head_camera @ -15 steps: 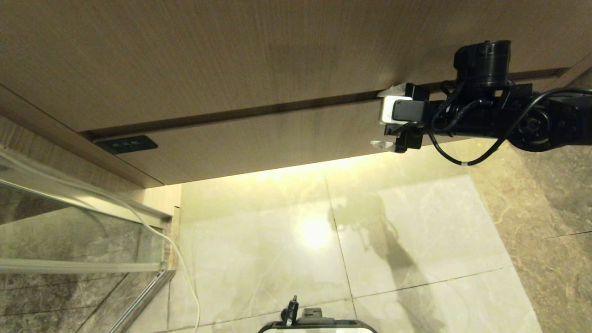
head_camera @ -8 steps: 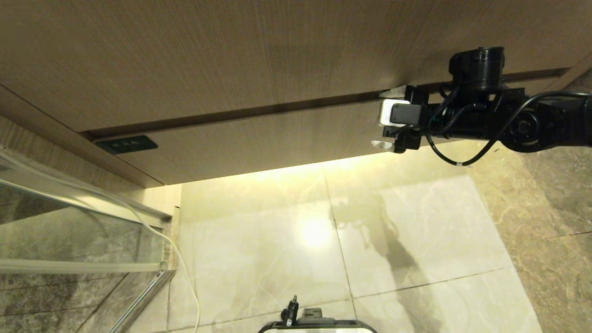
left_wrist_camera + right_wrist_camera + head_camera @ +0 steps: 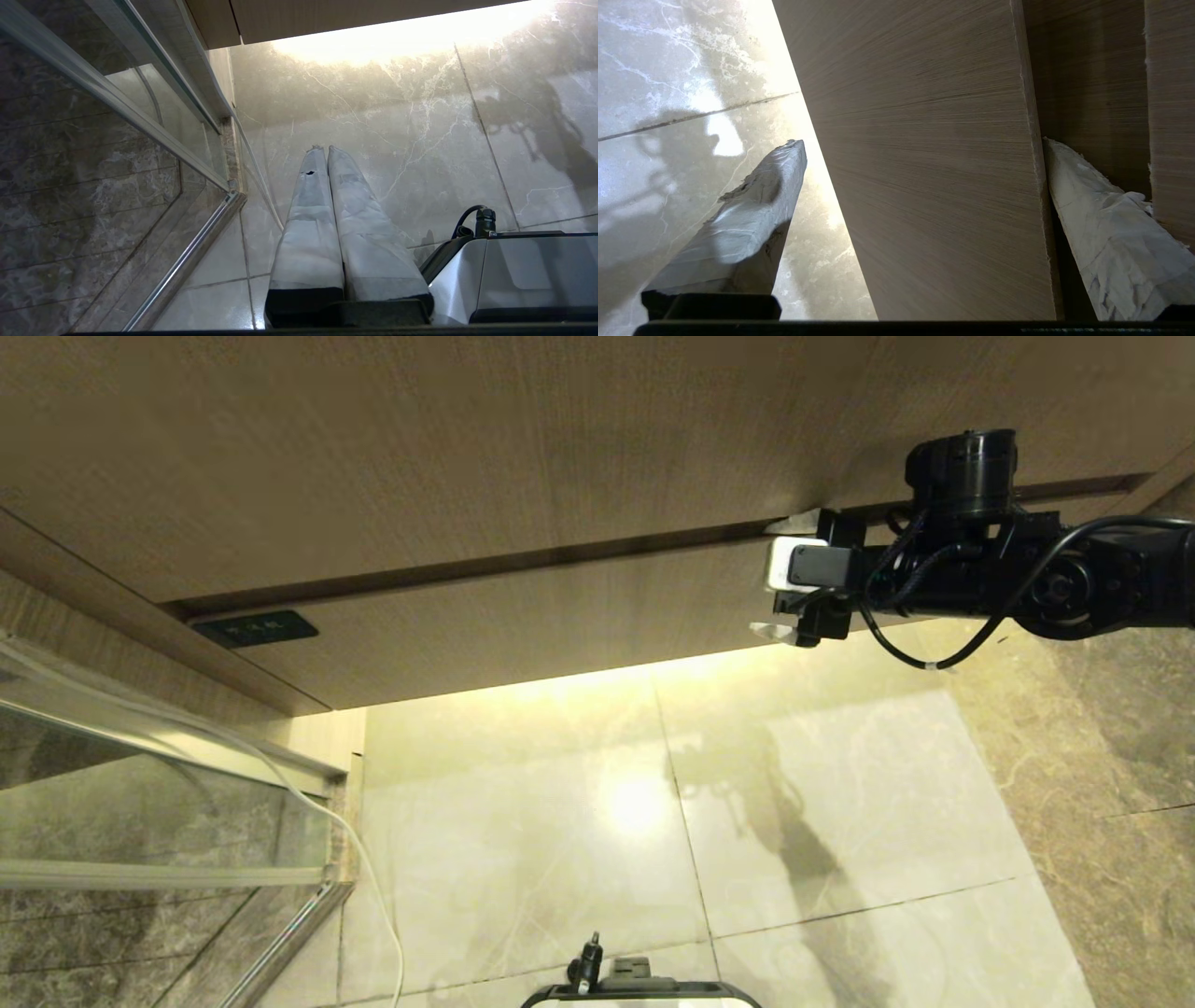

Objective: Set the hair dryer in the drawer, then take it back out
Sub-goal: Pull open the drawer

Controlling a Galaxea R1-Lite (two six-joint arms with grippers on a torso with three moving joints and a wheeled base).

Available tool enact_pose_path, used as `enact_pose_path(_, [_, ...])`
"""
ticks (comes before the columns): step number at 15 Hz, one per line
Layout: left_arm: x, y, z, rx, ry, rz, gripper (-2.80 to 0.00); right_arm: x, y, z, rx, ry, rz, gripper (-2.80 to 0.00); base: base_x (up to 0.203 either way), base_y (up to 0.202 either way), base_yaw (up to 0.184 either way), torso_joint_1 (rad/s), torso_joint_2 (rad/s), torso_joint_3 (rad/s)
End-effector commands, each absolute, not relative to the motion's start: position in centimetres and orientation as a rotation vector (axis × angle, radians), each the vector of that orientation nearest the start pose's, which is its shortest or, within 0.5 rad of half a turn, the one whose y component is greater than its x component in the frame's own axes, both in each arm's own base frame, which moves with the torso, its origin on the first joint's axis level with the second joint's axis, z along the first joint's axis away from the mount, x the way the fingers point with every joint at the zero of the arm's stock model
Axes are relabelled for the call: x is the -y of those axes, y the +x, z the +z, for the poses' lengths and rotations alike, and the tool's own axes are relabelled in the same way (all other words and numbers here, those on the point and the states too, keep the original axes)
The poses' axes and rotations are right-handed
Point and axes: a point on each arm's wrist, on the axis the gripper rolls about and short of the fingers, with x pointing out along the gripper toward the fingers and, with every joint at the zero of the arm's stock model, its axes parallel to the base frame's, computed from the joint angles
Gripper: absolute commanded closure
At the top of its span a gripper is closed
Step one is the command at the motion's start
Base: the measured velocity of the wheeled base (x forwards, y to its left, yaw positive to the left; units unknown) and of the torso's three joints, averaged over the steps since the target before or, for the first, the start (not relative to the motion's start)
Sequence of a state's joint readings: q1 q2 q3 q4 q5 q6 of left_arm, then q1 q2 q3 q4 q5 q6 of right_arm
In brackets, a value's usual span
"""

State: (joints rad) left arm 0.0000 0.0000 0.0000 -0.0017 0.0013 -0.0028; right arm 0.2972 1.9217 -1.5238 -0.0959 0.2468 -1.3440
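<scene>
The drawer (image 3: 523, 616) shows only its plain wood-grain front, closed under the taller panel (image 3: 467, 448). My right gripper (image 3: 780, 575) is open wide and straddles that front near its right end. One finger (image 3: 1092, 219) reaches into the dark gap above the front, and the other hangs below its lower edge. The drawer front (image 3: 934, 163) fills the space between the fingers in the right wrist view. The hair dryer is out of view. My left gripper (image 3: 325, 149) is shut on nothing, parked low over the floor beside the robot's base (image 3: 514, 275).
A glass shower door with a metal frame (image 3: 140, 784) stands at the left, with a thin white cord (image 3: 373, 896) running down beside it. A dark label plate (image 3: 255, 627) sits at the drawer's left end. Glossy marble floor (image 3: 794, 821) lies below the cabinet.
The right wrist has shifted slightly lower and toward the panel. The gripper stays open astride the drawer front.
</scene>
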Motion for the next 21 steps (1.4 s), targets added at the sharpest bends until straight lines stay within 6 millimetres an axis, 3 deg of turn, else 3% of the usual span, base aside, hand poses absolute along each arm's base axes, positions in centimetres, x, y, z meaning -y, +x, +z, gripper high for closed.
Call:
enact_pose_path(1, [0.0,-2.3,7.5,0.000,-0.003,0.002,0.00,-11.9,36.8,25.2,0.086,-1.310,0.679,-2.80,0.000,0.000,0.000,0.000,0.00,0.000])
enact_pose_path(15, [0.0,-2.3,7.5,0.002,-0.003,0.002,0.00,-9.5,32.6,25.5,-0.131,-1.294,0.739,-2.80,0.000,0.000,0.000,0.000,0.00,0.000])
enact_pose_path(18, [0.0,-2.3,7.5,0.000,-0.003,0.002,0.00,-8.0,29.7,25.5,-0.181,-1.281,0.751,-2.80,0.000,0.000,0.000,0.000,0.00,0.000])
enact_pose_path(21, [0.0,-2.3,7.5,0.000,-0.003,0.002,0.00,-6.1,25.1,25.1,-0.262,-1.259,0.773,-2.80,0.000,0.000,0.000,0.000,0.00,0.000])
